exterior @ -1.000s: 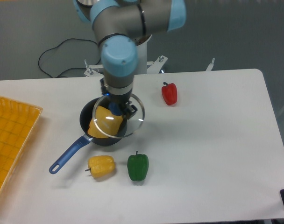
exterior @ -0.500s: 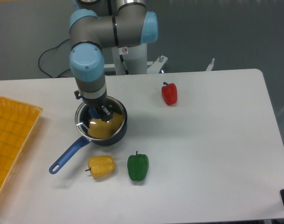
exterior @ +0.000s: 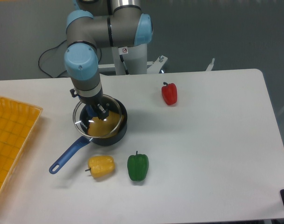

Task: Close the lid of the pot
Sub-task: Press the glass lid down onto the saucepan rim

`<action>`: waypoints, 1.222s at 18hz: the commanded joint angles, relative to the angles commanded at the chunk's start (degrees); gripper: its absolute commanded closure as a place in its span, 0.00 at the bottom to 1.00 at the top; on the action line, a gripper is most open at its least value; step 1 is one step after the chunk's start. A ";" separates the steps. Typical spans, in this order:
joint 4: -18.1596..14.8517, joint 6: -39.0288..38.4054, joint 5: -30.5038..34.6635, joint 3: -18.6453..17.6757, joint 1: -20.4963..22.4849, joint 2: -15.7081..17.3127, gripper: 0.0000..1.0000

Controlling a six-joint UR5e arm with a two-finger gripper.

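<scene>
I see my two-finger gripper (exterior: 96,111) pointing down over the small dark saucepan with the long blue handle (exterior: 106,130), closed on the blue knob of the round glass lid with the thin silver rim (exterior: 88,127), which sits over the pan shifted a little toward its left edge, with something yellow showing through the glass. In front of the pan on the white table (exterior: 212,149) lie a yellow bell pepper (exterior: 101,166) and a green bell pepper (exterior: 138,166) side by side, while a red bell pepper (exterior: 169,93) sits well apart to the right. A yellow mesh tray (exterior: 11,135) lies at the table's left edge.

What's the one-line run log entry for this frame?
phase: placing lid | gripper: shut on lid | lid: over pot, offset left, not seated | pot: holds yellow item
</scene>
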 joint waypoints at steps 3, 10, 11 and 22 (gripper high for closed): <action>0.09 0.18 -0.09 -0.09 0.09 0.00 0.51; 0.00 2.73 0.00 -0.09 0.35 0.00 0.51; 0.00 2.73 0.00 -0.09 0.35 0.00 0.51; 0.00 5.45 1.05 -0.18 0.26 -0.26 0.51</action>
